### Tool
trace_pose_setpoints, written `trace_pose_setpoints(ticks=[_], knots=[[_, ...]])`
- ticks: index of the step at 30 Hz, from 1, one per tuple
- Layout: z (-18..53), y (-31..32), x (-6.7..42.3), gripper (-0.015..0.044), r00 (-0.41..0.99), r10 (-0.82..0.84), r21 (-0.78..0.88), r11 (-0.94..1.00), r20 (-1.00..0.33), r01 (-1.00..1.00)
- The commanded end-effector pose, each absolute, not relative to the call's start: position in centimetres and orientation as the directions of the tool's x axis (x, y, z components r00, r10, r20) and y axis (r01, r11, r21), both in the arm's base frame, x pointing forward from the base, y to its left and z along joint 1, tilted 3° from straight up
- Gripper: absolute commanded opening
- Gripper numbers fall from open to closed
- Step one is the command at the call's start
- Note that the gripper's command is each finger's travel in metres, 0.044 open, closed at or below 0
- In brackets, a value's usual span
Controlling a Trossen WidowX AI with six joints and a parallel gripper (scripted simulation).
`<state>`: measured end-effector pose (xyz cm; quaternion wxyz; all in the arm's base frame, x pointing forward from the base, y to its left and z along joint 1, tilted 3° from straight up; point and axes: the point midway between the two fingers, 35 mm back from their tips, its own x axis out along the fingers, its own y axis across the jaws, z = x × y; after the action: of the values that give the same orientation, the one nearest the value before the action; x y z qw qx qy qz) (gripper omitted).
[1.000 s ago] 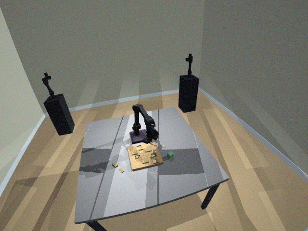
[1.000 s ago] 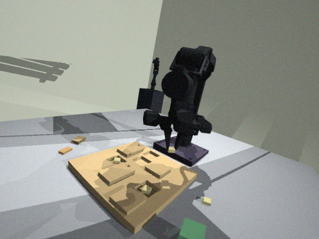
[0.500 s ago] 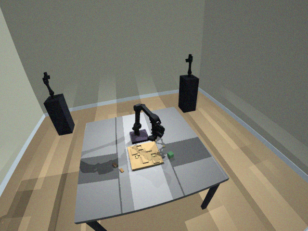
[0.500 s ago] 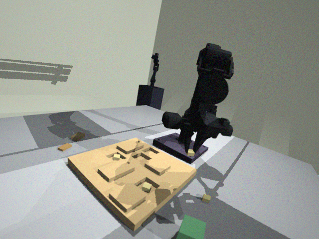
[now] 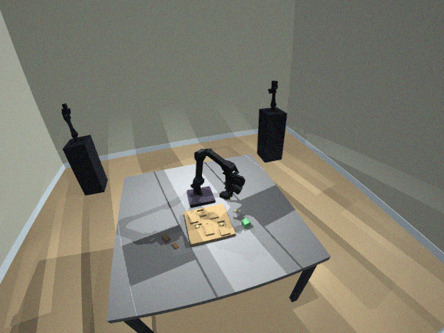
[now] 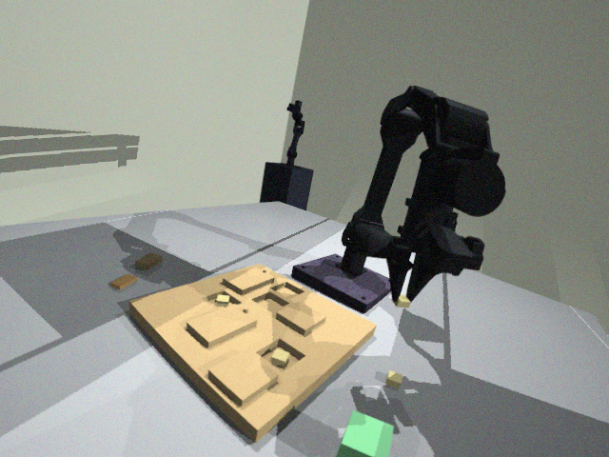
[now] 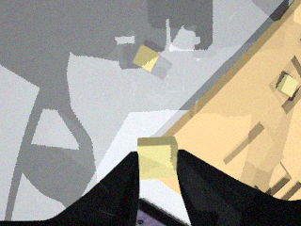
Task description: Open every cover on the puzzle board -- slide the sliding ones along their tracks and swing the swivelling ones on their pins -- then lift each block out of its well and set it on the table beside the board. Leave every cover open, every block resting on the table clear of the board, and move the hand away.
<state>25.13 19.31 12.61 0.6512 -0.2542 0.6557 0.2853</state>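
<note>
My gripper (image 5: 229, 197) (image 6: 402, 299) (image 7: 157, 157) is shut on a small pale yellow block (image 6: 403, 302) (image 7: 157, 164), held above the table beside the board, on the side by the arm's base. The wooden puzzle board (image 5: 229, 229) (image 6: 339, 334) (image 7: 216, 122) has four raised covers, (image 6: 248, 281) (image 6: 221, 326) (image 6: 300, 319) (image 6: 242, 378) standing beside wells. Two wells show a yellow block each, one block (image 5: 221, 223) (image 6: 280, 357) (image 7: 288, 85) and another block (image 5: 197, 226) (image 6: 223, 299). Two other wells look empty. One yellow block (image 5: 236, 210) (image 6: 394, 379) (image 7: 147, 57) lies on the table, clear of the board.
A green block (image 5: 245, 223) (image 6: 366, 435) stands on the table beside the board. Two brown pieces, one larger (image 5: 165, 237) (image 6: 148, 261) and one smaller (image 5: 175, 245) (image 6: 123, 282), lie beyond the opposite side. The arm's dark base plate (image 5: 207, 201) (image 6: 320, 280) is close behind the board.
</note>
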Motion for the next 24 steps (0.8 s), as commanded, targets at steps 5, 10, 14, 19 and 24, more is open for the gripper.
trace_pose_setpoints(ticks=[5, 10, 14, 19, 24], knots=[[12.9, 21.9, 23.4, 0.008, -0.026, 0.048, 0.053, 0.711, -0.999, -0.701], [13.0, 22.9, 22.5, 0.008, -0.028, 0.049, 0.054, 0.711, -0.998, -0.701], [12.6, 23.0, 22.6, 0.008, -0.028, 0.049, 0.054, 0.711, -0.998, -0.701], [11.7, 23.2, 22.7, 0.008, -0.028, 0.049, 0.055, 0.711, -0.998, -0.701], [10.9, 23.3, 22.7, 0.008, -0.028, 0.049, 0.055, 0.711, -0.998, -0.701]])
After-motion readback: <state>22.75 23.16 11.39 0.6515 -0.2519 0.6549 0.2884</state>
